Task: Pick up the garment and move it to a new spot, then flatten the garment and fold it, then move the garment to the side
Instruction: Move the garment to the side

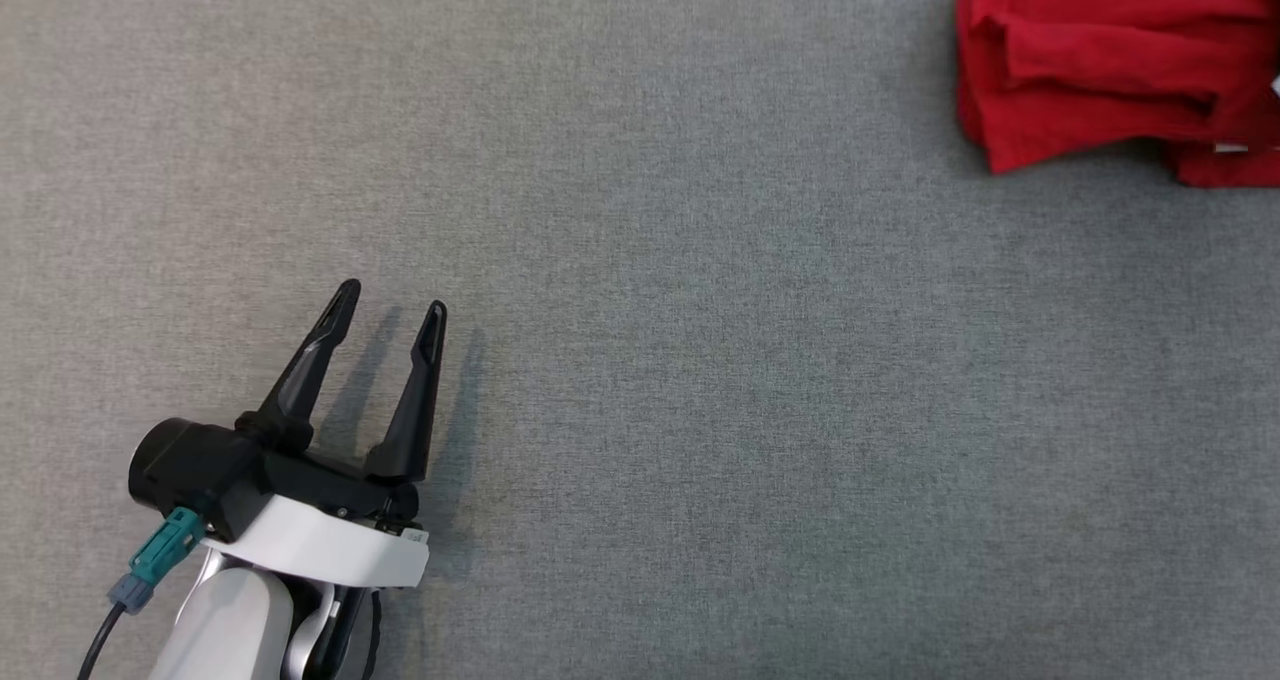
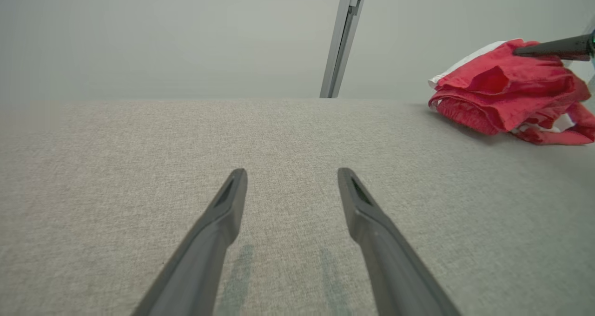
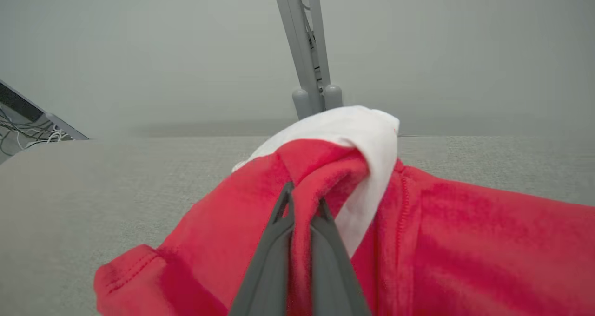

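The left gripper (image 1: 392, 297) is hovering over the near-left part of the grey counter (image 1: 700, 410), fingers spread wide and holding nothing; the red garment (image 1: 1100, 60), with a white part showing, is lying bunched toward the far-right corner; the right gripper (image 3: 304, 197) is pinching a raised fold of that garment, fingers pressed together on the cloth.

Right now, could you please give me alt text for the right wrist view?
The right tool is shut on a fold of the red garment, whose white part shows on top. It lies on a grey surface, a post behind.
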`<state>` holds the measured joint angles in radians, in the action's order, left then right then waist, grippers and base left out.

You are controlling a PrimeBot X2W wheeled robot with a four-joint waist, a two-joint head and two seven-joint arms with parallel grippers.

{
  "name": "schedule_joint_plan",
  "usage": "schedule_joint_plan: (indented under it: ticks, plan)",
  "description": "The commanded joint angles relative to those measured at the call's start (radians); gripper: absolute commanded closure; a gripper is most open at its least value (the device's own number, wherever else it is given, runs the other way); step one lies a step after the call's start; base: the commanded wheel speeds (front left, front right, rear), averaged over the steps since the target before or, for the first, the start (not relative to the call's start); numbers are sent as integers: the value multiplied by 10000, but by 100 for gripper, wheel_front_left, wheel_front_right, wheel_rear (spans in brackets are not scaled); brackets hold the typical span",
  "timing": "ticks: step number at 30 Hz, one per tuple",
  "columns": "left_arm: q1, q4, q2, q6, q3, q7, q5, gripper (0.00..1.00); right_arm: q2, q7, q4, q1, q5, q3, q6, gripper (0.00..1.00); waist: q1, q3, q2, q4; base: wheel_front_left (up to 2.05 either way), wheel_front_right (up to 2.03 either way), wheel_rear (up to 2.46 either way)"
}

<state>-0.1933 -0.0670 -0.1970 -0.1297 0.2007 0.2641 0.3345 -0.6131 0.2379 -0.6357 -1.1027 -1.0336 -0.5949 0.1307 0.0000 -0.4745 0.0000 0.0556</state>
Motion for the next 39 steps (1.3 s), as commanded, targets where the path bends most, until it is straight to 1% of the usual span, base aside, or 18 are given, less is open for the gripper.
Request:
schedule_joint_plan:
  ticks: [1,5,8,11,14,17,18,19,20,21,22,26,30,32,36,39]
  plan:
    - [-198,24,-40,-14,7,-4,2,0,-245,102,-78,-138,150,-132,3,100,0,-71,0,-43,0,0,0]
    - [-200,91,-74,-14,59,-4,-11,0,-757,283,-139,-420,494,-444,1,100,0,-124,0,-103,0,0,0]
    - [-172,134,-91,-14,62,-4,-37,0,-1025,94,-47,-673,743,-434,1,100,0,-151,0,-147,0,0,0]
    - [-178,157,-116,-14,77,-4,-41,0,-1282,354,-359,-810,1407,-697,0,100,0,-197,0,-175,0,0,0]
    - [-260,140,-96,-14,119,-4,-26,0,-1221,859,-907,-805,1986,-919,0,100,0,-242,0,-160,0,0,0]
    - [-272,122,-64,-15,152,-4,23,0,-1137,979,-1863,-885,2762,-814,-2,100,0,-290,0,-108,0,0,0]
    - [-274,118,-61,-15,156,-4,45,0,-1066,853,-2187,-955,3044,-717,-2,93,0,-311,0,-86,0,0,0]
    - [-274,118,-61,-15,156,-4,45,0,-1066,853,-2187,-955,3044,-717,-2,93,0,-311,0,-86,0,0,0]
    - [-290,109,-66,-15,151,-4,58,0,-995,715,-2570,-1036,3365,-603,-2,65,0,-327,0,-66,0,0,0]
    - [-316,101,-65,-15,150,-4,74,0,-901,570,-2955,-1113,3694,-483,-2,6,0,-338,0,-48,0,0,0]
    - [-337,91,-53,-15,162,-4,81,0,-770,396,-3311,-1165,4021,-391,0,0,0,-334,0,-30,0,0,0]
    - [-284,-20,2,-15,168,-4,112,0,-174,-295,-4483,-1317,5075,-42,-2,0,0,-102,0,-22,0,0,0]
    - [-53,-97,67,-15,86,-4,75,0,343,-1149,-5358,-1396,6080,194,0,0,0,514,0,-138,0,0,0]
    - [64,-139,98,-15,-34,-4,24,0,664,-1684,-5604,-1398,6441,352,0,0,0,930,0,-242,0,0,0]
    - [375,-204,194,-3,-333,-4,-89,0,1053,-2870,-5866,-1355,7061,770,-2,0,0,1862,0,-497,0,0,0]
    - [652,-208,187,95,-667,-4,-146,0,1583,-3838,-5788,-988,7185,1147,0,0,0,2613,0,-700,0,0,0]
